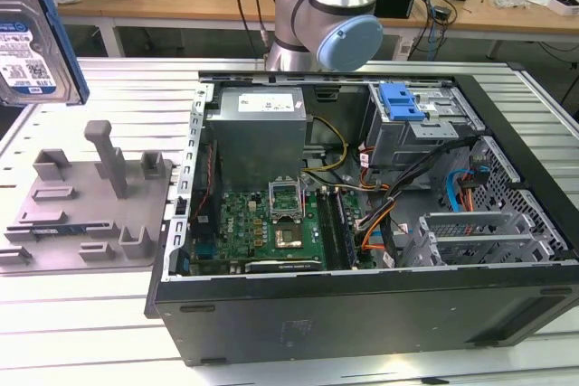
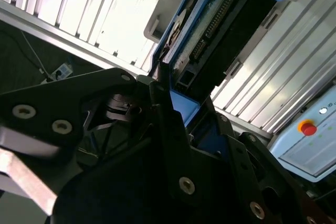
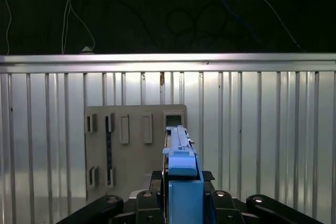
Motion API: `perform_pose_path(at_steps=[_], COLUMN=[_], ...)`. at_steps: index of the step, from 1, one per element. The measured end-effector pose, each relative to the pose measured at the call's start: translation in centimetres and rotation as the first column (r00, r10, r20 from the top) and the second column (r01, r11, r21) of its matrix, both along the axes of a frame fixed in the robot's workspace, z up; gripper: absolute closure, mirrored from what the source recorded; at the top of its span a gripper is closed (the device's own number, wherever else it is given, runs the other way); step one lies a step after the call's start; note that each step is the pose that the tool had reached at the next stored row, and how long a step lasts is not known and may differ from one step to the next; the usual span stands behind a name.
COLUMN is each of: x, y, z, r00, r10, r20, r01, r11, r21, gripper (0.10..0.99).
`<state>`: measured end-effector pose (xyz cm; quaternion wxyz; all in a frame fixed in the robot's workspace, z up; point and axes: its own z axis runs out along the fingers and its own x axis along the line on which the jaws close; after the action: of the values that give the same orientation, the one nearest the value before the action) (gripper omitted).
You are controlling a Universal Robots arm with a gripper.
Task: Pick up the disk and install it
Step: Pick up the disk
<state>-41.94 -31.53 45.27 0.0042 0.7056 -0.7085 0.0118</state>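
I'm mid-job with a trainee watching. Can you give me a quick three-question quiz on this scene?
1. True or false: the disk is in the air, outside the computer case.
2. Pick one: the hand is A) open, B) shut on the disk, C) shut on nothing.
3. Short answer: what grey thing lies to the exterior view's left of the computer case?
Key: 1 true; 2 B; 3 the fixture plate.
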Motion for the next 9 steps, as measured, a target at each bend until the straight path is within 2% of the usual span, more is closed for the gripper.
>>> perform_pose_path(at_steps=[9], x=[0.00], y=[0.01], z=[2.83], r00=[1.0000], r10=[0.000], r20=[0.0001], r01=[0.000], r11=[1.0000], r21=[0.000], gripper=[0.718])
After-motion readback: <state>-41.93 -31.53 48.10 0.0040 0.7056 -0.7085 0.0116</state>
